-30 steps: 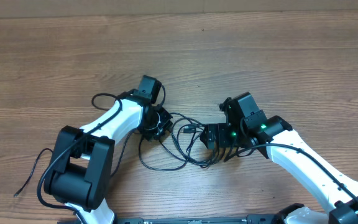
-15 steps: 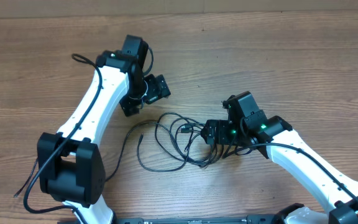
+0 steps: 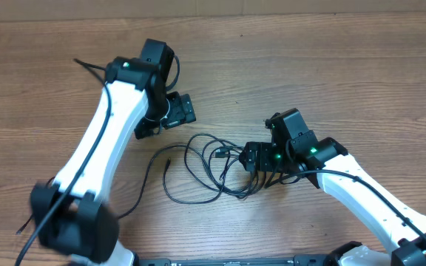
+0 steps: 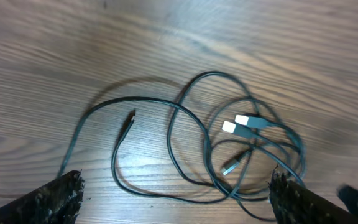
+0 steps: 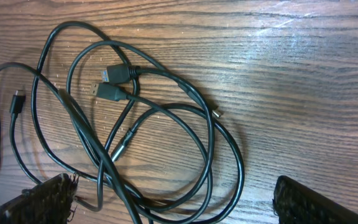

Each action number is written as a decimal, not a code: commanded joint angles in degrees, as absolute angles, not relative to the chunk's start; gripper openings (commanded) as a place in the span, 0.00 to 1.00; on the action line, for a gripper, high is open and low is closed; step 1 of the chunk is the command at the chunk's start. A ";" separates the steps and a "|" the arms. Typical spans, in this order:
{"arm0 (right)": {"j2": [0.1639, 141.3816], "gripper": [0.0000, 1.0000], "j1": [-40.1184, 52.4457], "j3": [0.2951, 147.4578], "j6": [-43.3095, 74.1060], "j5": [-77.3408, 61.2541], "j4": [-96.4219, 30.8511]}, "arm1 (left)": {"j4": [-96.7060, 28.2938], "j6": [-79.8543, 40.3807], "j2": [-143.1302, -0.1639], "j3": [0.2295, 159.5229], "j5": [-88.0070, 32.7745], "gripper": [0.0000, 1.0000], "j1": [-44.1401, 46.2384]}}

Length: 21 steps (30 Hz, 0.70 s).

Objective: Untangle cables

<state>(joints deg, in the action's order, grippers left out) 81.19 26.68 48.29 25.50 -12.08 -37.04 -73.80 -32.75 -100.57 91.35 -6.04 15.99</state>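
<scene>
The cables (image 3: 211, 164) lie as a loose tangle of thin black cords on the wooden table, between my two arms. In the left wrist view the cables (image 4: 241, 146) show two silver-tipped plugs (image 4: 244, 121) side by side, with a small dark plug (image 4: 129, 118) at a free end to the left. My left gripper (image 3: 163, 120) hangs open above the table, behind and left of the tangle, holding nothing (image 4: 176, 202). My right gripper (image 3: 256, 166) stands open over the tangle's right side. Several loops of the cables (image 5: 160, 124) lie on the table below its fingers (image 5: 48, 199).
A thicker black wire (image 3: 39, 203) from the left arm's base trails over the table at the front left. The left arm (image 3: 102, 155) stretches diagonally across the left side. The table's far edge (image 3: 272, 13) runs along the top.
My left gripper opened, let go of the cables and pulled away to the back left. A freed cord end now lies left of the tangle. The right arm has not moved.
</scene>
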 commanded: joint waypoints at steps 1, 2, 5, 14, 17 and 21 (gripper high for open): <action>81.19 1.00 26.65 47.94 25.93 -11.60 -36.69 | -74.81 -34.59 -87.77 92.62 3.16 0.96 20.80; 81.19 1.00 26.65 47.94 25.93 -11.57 -36.67 | -74.94 -35.40 -85.45 92.23 5.39 0.96 22.28; 81.19 1.00 26.65 47.94 25.93 -11.60 -36.64 | -74.98 -39.81 -77.78 88.79 13.32 0.99 27.59; 81.19 1.00 26.65 47.94 25.93 -11.60 -36.45 | -66.87 -69.84 -64.31 62.30 8.40 1.00 30.96; 81.19 1.00 26.65 47.94 25.93 -11.60 -36.47 | -57.21 -69.89 -65.93 56.18 -1.15 0.96 31.22; 81.19 1.00 26.65 47.94 25.93 -11.60 -36.47 | -49.89 -74.98 -68.93 51.88 -7.99 0.88 31.27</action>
<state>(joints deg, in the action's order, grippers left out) 81.19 26.68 48.21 25.50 -11.99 -36.80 -52.31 -67.70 -67.18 54.57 0.67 30.79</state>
